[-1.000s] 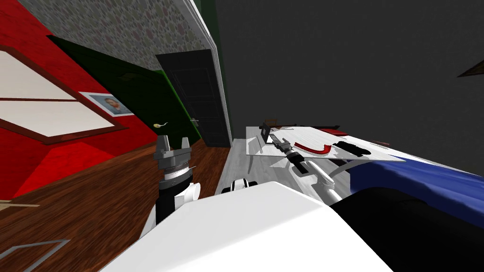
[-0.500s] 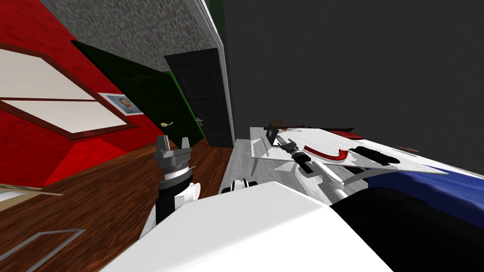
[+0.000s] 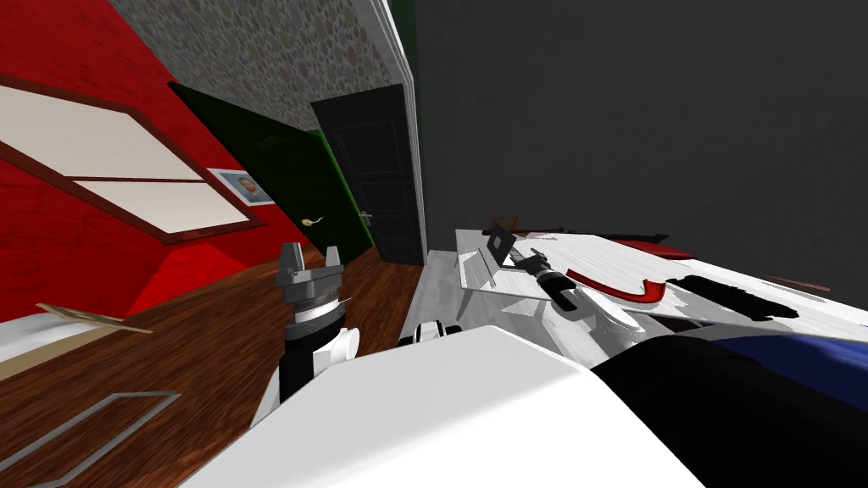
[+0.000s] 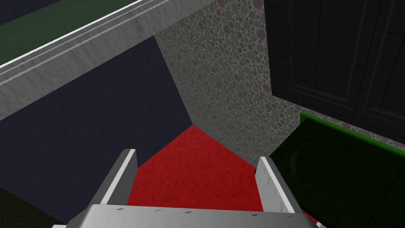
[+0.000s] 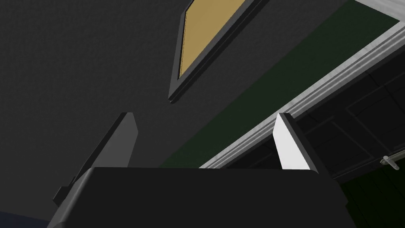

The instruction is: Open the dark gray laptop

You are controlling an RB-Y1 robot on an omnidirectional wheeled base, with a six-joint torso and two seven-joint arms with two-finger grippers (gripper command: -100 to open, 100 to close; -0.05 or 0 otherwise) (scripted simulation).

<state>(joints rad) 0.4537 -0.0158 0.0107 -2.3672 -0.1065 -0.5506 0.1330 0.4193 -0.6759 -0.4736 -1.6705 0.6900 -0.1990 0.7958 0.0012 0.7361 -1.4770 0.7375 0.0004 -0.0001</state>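
Dark laptop [image 3: 499,241] open on white desk [image 3: 587,252]

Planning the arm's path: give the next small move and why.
Probably tilt the right gripper down toward the laptop on the white table: its open fingers face the dark wall in the wrist view, not the laptop.

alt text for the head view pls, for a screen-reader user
Right arm stretched over a white table, its right hand at a dark laptop whose lid looks partly raised, near the table's far end. A red curved object and a black object lie nearer on it; the left hand points up, fingers apart, above a wood floor.
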